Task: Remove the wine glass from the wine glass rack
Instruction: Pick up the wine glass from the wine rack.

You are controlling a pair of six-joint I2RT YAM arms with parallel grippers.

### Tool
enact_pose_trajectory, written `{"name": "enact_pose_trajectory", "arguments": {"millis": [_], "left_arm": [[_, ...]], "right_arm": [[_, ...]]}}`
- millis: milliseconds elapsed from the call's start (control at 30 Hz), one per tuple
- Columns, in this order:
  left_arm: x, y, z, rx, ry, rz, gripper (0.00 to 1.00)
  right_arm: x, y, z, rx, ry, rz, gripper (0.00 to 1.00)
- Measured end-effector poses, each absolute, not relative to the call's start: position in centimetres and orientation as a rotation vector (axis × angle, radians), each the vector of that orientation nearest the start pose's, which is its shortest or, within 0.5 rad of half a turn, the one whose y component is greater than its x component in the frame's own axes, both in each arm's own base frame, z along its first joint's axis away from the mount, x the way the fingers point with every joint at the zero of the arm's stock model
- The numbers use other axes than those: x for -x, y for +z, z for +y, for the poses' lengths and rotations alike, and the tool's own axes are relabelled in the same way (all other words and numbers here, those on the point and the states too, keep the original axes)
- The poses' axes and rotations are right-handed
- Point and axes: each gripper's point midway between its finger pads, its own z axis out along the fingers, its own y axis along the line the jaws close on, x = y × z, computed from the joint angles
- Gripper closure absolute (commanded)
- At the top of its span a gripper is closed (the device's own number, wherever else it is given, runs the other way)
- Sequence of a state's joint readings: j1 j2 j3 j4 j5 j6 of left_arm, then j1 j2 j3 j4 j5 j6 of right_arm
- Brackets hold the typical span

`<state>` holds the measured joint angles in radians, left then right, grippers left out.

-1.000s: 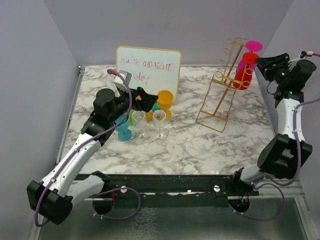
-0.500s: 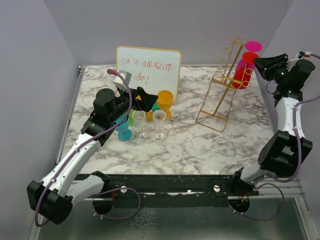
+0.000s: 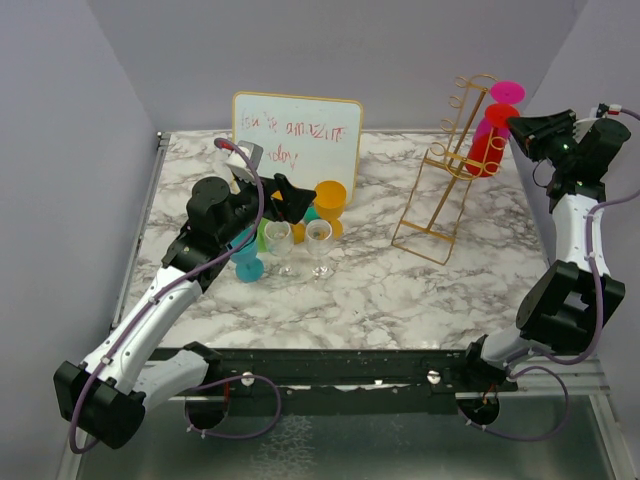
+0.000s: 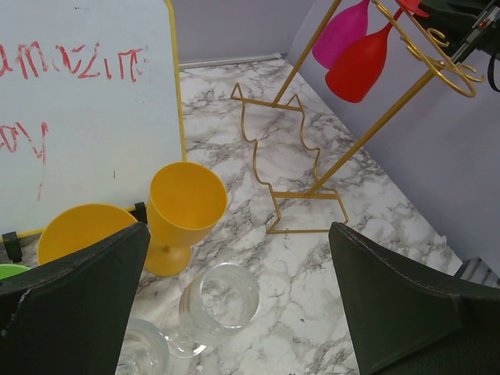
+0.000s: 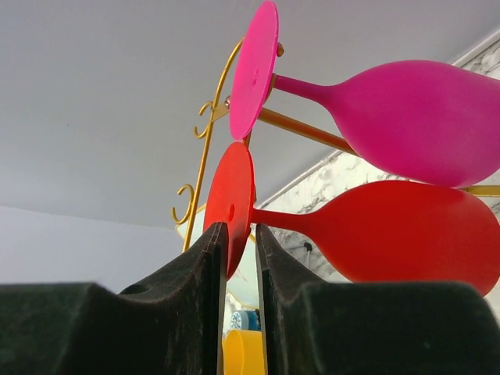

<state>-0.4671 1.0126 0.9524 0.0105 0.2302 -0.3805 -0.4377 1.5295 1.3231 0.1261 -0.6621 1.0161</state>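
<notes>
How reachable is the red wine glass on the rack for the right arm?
Probably yes: the right gripper straddles the red wine glass at its round foot, with nothing in between. The pink glass hangs just above, clear of the gripper.

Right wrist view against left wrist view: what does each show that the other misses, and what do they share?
Right wrist only: a close view of the right end effector, fingers tight on either side of the red wine glass foot. Left wrist only: the open left end effector, a clear glass and the wire base of the wine glass rack. Both: the whiteboard, a yellow goblet, the red wine glass and the pink wine glass hanging on that rack.
</notes>
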Motion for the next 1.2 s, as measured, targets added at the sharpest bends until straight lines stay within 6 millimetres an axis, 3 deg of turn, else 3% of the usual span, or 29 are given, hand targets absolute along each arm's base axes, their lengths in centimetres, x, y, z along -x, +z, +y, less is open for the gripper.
{"name": "enact_pose_trajectory", "arguments": {"millis": [333, 533, 833, 933, 1200], "left_arm": [[-30.5, 32.9, -21.6, -0.258, -0.836, 1.676, 0.01], [-30.5, 32.6, -21.8, -0.258, -0.845, 1.685, 0.01], [-30.7, 32.5, -22.0, -0.262, -0.849, 1.692, 0.01], [-30.7, 32.4, -22.1, -0.267, -0.853, 1.695, 0.01], [-30.9, 32.7, -22.3, -0.271, -0.858, 1.696, 0.01]], "right_arm": [[-46.5, 35.6, -6.8, -0.718, 0.987, 1.563, 0.69], [-46.5, 35.5, -7.0, -0.731, 0.973, 1.563, 0.8], [-46.1, 36.3, -6.9, -0.718, 0.959, 1.55, 0.87], [-45.8, 36.9, -6.8, -0.705, 0.954, 1.542, 0.99], [-45.5, 37.4, -6.8, -0.703, 0.942, 1.53, 0.99]]}}
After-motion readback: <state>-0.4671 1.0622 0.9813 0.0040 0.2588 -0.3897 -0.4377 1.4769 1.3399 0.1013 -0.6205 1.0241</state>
